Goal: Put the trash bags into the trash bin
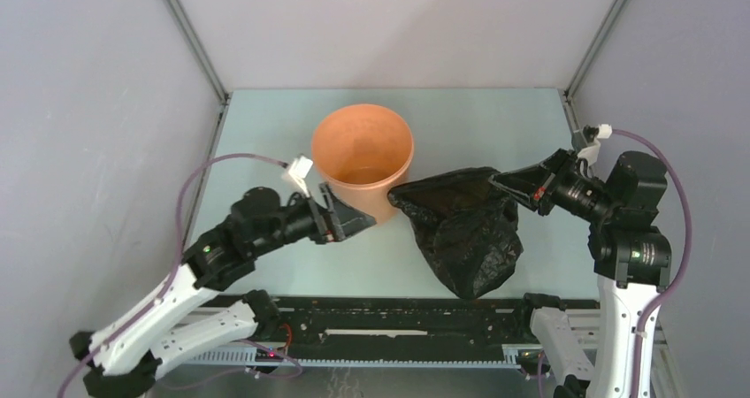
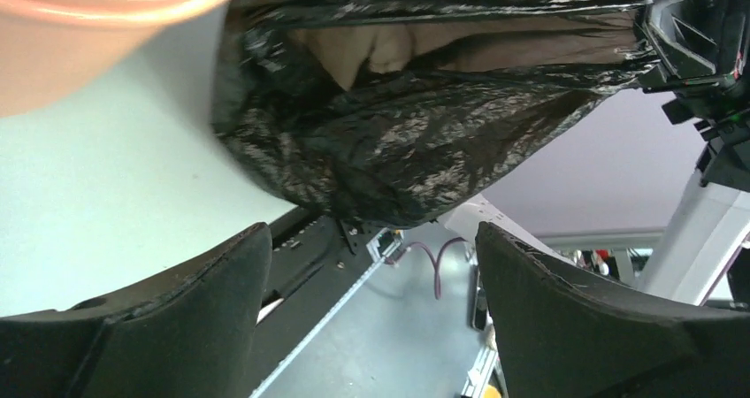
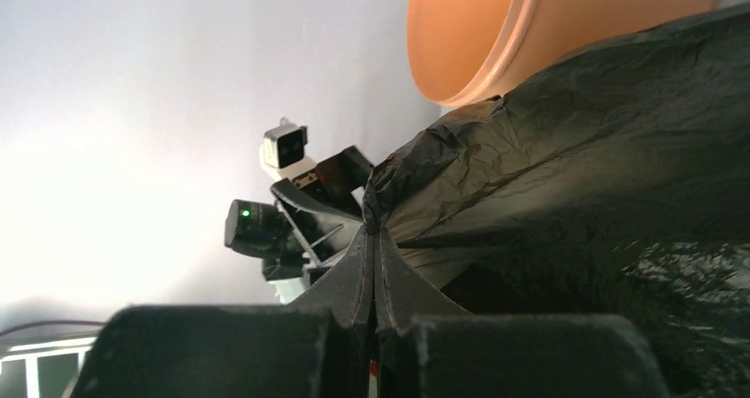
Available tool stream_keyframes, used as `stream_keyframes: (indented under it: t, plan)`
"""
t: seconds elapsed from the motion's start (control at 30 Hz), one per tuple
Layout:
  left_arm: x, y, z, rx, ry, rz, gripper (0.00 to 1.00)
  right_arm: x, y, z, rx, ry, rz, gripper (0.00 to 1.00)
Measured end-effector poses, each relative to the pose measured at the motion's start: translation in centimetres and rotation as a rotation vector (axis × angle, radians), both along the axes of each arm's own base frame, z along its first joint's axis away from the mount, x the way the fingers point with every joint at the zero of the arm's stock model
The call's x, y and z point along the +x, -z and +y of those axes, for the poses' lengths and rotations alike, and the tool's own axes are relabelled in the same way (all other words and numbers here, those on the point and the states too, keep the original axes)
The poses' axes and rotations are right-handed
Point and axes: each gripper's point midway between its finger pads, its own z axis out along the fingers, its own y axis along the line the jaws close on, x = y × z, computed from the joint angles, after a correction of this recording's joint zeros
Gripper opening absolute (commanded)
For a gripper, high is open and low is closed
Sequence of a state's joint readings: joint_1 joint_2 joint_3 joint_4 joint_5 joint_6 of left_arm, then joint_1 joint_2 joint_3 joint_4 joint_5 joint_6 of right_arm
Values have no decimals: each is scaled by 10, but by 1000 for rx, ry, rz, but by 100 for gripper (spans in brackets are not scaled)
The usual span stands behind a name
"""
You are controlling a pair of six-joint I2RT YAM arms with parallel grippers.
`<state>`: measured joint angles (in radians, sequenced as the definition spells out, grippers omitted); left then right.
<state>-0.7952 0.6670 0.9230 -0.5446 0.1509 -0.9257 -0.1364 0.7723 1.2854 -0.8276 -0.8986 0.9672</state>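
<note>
The bag (image 1: 464, 230) hangs above the bench (image 1: 265, 274), just right of the bin (image 1: 316, 146). Our right fingers (image 3: 371, 274) pinch its top edge, left fingers (image 1: 352, 221) wide, empty. Looks light, floppy and slippery, so we'd grab a bunched edge.

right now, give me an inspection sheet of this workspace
surface: pale green table, black rail along its near edge
job's things: orange trash bin upright; black trash bag outside it, to its right
clutter: nothing seen
grippers: left gripper open, holding nothing, beside the bin; right gripper shut on the bag's top edge
cables: purple cable looping over each arm
surroundings: grey walls, metal frame posts
</note>
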Motion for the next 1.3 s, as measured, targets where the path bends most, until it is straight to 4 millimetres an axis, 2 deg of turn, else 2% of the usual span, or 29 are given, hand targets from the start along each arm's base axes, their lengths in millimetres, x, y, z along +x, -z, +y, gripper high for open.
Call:
stream_keyframes:
  t: [0.07,0.17,0.27,0.37,0.5,0.67,0.87,0.9,0.93,0.97,1.0,1.03,1.13,1.17,1.23,1.3]
  plan:
    - [-3,3,-22,1,35,15,86,-5,5,3,30,-17,27,0]
    - [4,13,-54,0,34,35,92,-5,3,4,51,-17,34,0]
    - [21,39,-72,13,-28,67,95,-3,-4,4,70,-14,18,0]
    - [35,65,-74,46,-104,101,91,-2,-8,5,81,-16,8,0]
    - [38,66,-78,43,-149,89,89,-2,-11,5,84,-16,-4,0]
    - [27,61,-88,6,-134,77,60,-5,-13,5,89,-14,-11,0]
    - [32,66,-93,14,-144,80,38,-12,-16,6,81,-12,-40,0]
    - [32,67,-93,32,-144,79,39,-14,-17,6,79,-13,-45,0]
    - [33,67,-93,44,-147,78,45,-14,-17,6,77,-13,-50,0]
    - [34,65,-92,51,-149,74,58,-15,-17,6,74,-14,-56,0]
    - [35,62,-91,56,-153,66,64,-16,-17,6,72,-15,-61,0]
    - [36,59,-91,63,-154,58,65,-18,-18,6,71,-14,-66,0]
    - [39,46,-91,63,-165,45,60,-23,-20,7,65,-16,-87,0]
    - [40,45,-91,64,-170,45,56,-25,-21,7,64,-17,-95,0]
    - [43,49,-92,78,-178,51,43,-30,-23,8,62,-18,-113,0]
    - [46,60,-91,112,-186,68,35,-33,-25,8,60,-18,-128,0]
